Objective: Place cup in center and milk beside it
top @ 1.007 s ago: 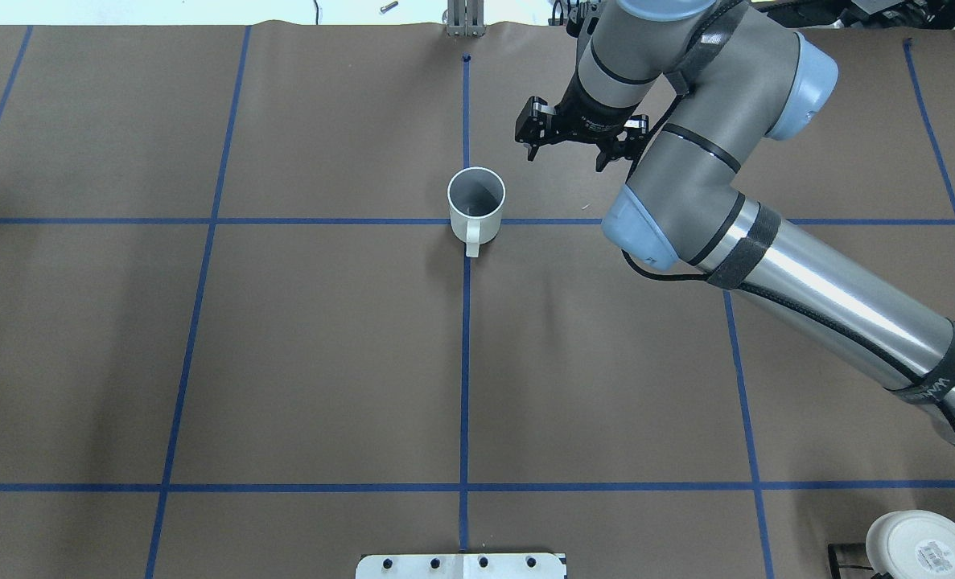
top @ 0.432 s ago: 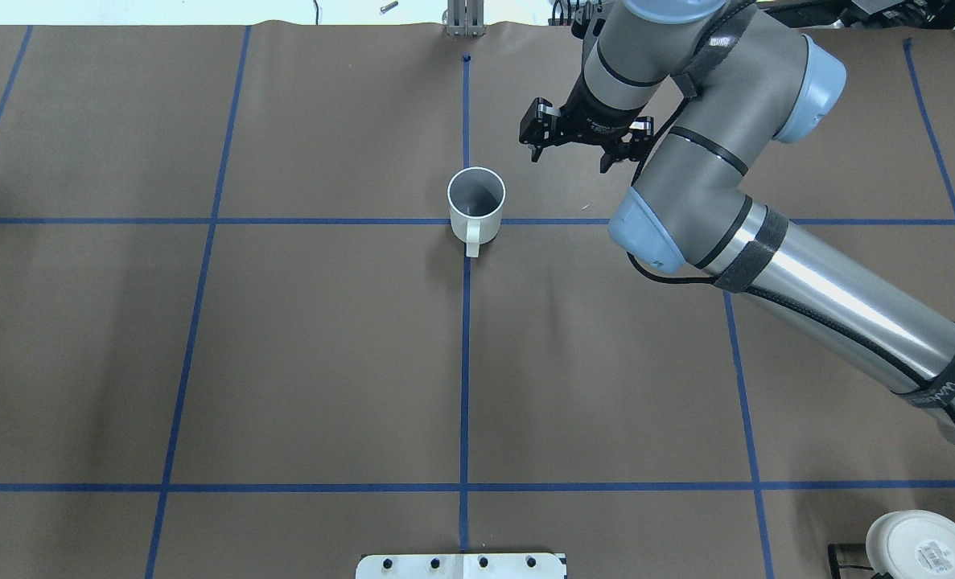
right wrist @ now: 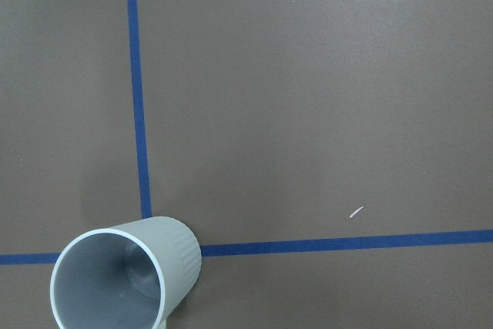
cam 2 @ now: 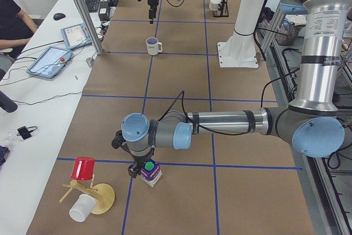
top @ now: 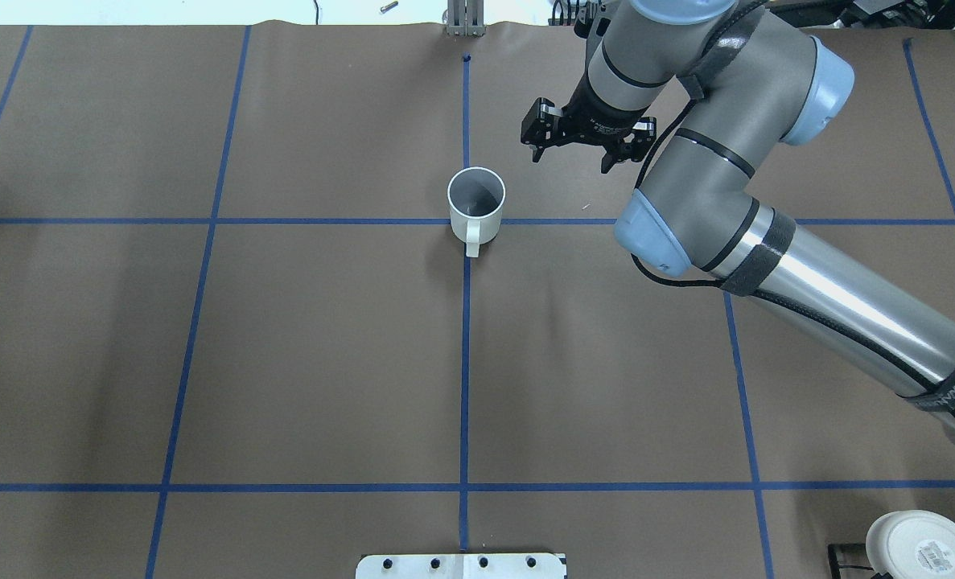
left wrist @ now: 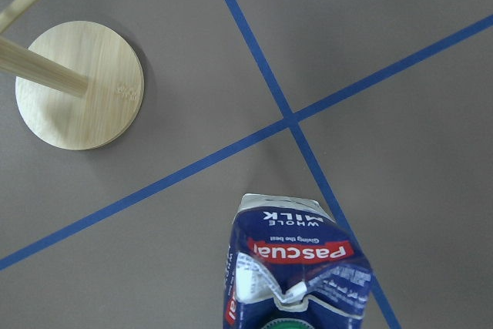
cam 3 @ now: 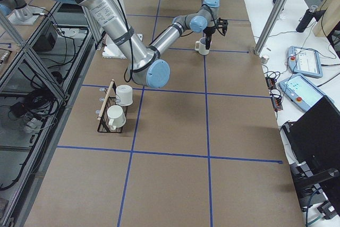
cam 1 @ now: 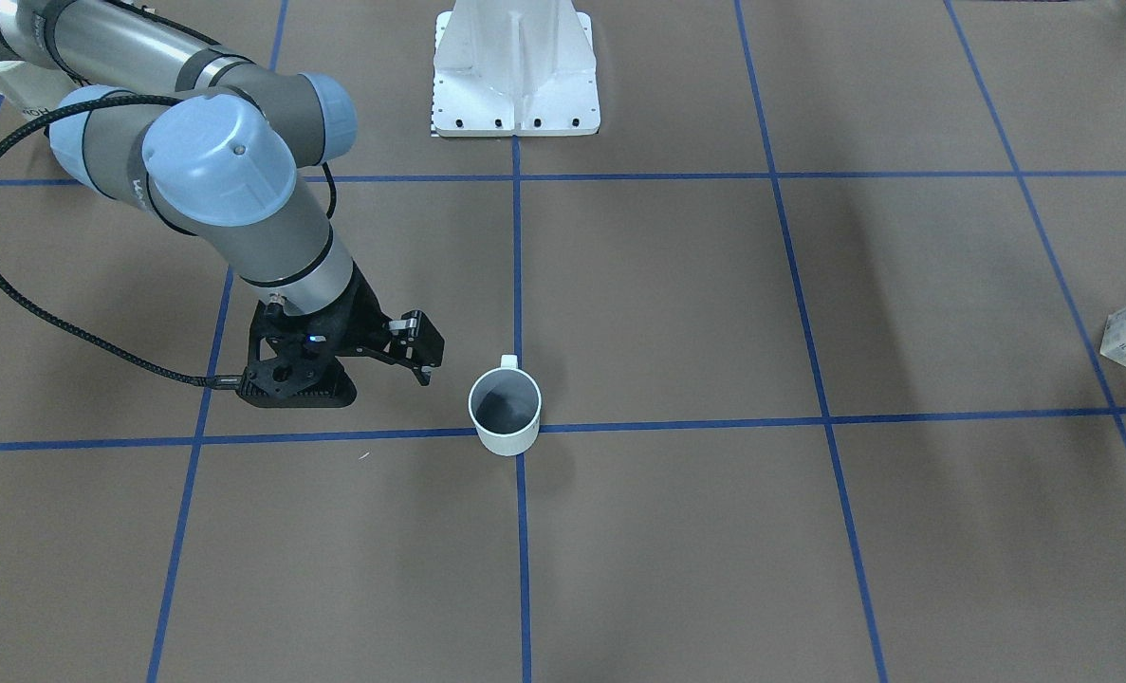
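The white cup (top: 475, 205) with a grey inside stands upright on the crossing of the blue tape lines (top: 397, 221), its handle towards the robot. It also shows in the front view (cam 1: 505, 413) and the right wrist view (right wrist: 123, 281). My right gripper (top: 571, 155) is open and empty, above the table to the right of and beyond the cup. The milk (cam 2: 150, 173), blue and white with a green cap, stands far off at the table's left end, and also shows in the left wrist view (left wrist: 296, 267). My left gripper (cam 2: 143, 168) is at the carton's top; it is open.
A wooden mug tree (cam 2: 91, 196) with a red and a white cup stands near the milk; its base shows in the left wrist view (left wrist: 81, 86). A rack with white cups (cam 3: 114, 111) stands at the right end. The robot's white base plate (cam 1: 515, 76) is at the near edge.
My right gripper has hardly moved, still open. The cup has not moved.
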